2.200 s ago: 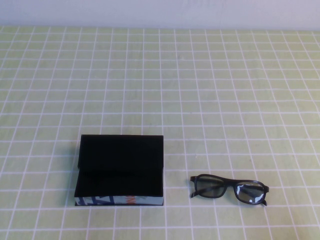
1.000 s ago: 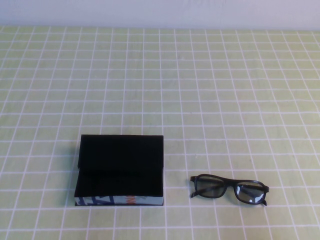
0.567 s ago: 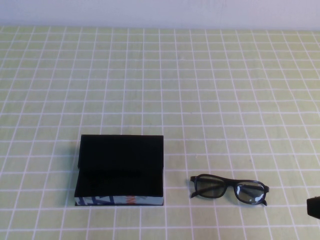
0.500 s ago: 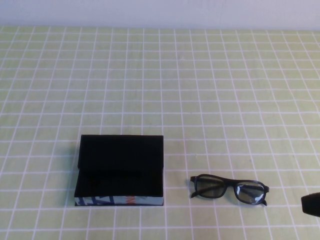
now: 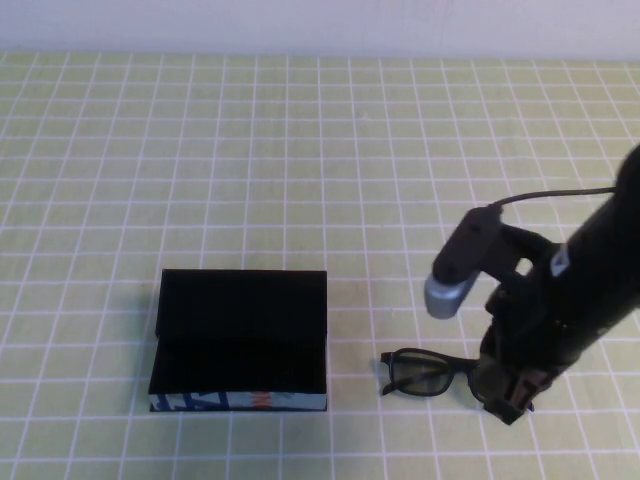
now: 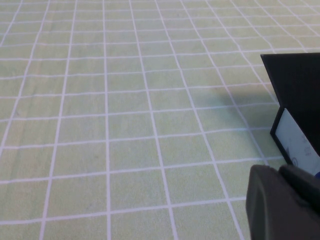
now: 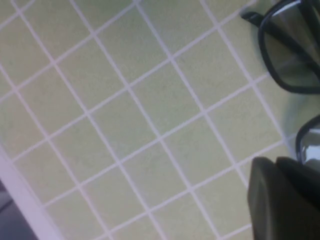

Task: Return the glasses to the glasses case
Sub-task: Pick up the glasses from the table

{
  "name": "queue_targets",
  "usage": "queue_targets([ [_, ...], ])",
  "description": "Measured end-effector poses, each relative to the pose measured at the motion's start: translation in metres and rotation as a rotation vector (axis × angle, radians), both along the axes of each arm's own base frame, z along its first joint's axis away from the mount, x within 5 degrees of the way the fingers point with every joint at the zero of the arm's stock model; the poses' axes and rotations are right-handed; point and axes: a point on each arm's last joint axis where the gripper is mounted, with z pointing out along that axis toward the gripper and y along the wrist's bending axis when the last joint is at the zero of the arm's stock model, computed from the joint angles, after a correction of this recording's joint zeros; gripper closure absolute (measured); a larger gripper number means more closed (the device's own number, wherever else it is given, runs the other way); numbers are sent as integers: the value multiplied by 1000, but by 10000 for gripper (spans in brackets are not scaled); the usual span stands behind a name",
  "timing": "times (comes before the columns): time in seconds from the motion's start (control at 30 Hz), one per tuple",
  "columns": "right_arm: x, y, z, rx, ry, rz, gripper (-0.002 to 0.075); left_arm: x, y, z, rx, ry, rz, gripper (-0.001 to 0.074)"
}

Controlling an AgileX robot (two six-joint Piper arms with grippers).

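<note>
- The black thick-framed plastic glasses (image 5: 430,370) lie flat on the green white-gridded tablecloth (image 5: 300,150), just to the right of the black rectangular hinged glasses case (image 5: 240,340), apart from it, with nothing inside the case yet
- The case stands open, its lid raised behind and its blue, white and orange patterned front edge (image 5: 240,402) facing the robot
- The right gripper (image 5: 510,395) is over the right lens of the glasses, the end farthest from the case, with its fingers clenched together and nothing between them; whether it touches the frame I cannot tell
- Likely trouble: if the fingers go down still pressed together, they would push or skid the frame across the cloth instead of taking it, perhaps twisting it away from the case
- A grip at the far lens alone would leave the long frame hanging off one end, so it may swing, tilt and catch on the case wall when carried over
- Hard pads on a lens could slip on the smooth plastic
- The left gripper (image 6: 282,205) waits low beside the left end of the case; whether its fingers are parted I cannot tell
- Should that arm drift toward the case, it could nudge the light box out of line
</note>
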Motion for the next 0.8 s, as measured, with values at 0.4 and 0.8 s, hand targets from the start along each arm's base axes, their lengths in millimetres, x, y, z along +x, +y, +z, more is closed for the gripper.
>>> queue_targets([
  [0.4, 46, 29, -39, -167, -84, 386, 538, 0, 0, 0, 0, 0, 0, 738],
  [0.8, 65, 27, -64, -232, -100, 404, 391, 0, 0, 0, 0, 0, 0, 738],
])
